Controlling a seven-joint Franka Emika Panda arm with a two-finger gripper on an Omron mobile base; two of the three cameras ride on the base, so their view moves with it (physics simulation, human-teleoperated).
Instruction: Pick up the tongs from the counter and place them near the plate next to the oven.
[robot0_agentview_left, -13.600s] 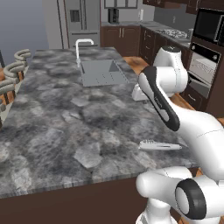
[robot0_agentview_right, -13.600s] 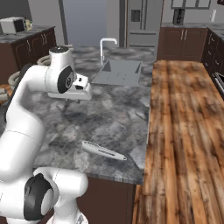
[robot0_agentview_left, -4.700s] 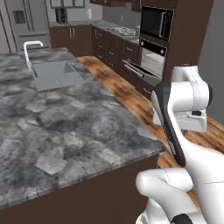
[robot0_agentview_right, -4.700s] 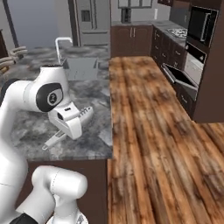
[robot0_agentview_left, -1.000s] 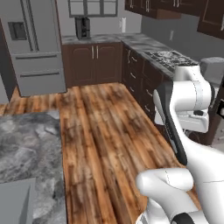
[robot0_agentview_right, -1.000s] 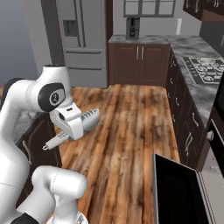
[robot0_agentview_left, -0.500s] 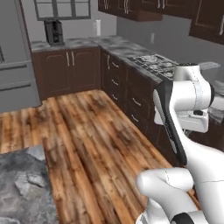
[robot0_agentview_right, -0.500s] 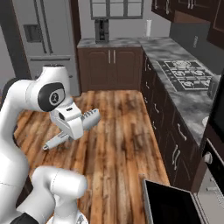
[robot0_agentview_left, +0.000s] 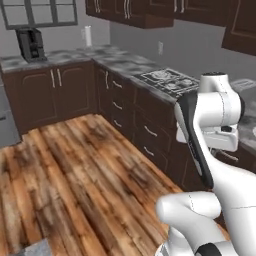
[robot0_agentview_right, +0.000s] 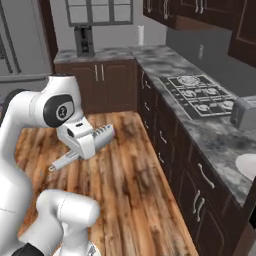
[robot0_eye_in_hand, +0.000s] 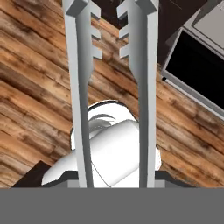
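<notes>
Tongs (robot0_agentview_right: 80, 147) hang above the wooden floor (robot0_agentview_right: 125, 180) in the right base view, clamped in the gripper (robot0_agentview_right: 82, 142) at the end of the white arm; one slim end pokes out low and to the left, the ridged tips stick out to the right. Along the right runs a stone worktop (robot0_agentview_right: 200, 130) with a gas hob (robot0_agentview_right: 202, 97), a toaster (robot0_agentview_right: 243, 112) just past it and the edge of a pale plate (robot0_agentview_right: 247, 165) nearer the camera.

From the left base view, the arm stands upright at the right, the hob (robot0_agentview_left: 167, 80) behind it on the worktop (robot0_agentview_left: 125, 62), and a coffee machine (robot0_agentview_left: 31, 44) sits on the far counter.

Looking along the hand, the fingers are closed tight on the tongs (robot0_eye_in_hand: 111, 87), whose two long arms rise side by side with toothed tips at the top, over the floor (robot0_eye_in_hand: 39, 87) and a dark oven window (robot0_eye_in_hand: 197, 74) at the right.
</notes>
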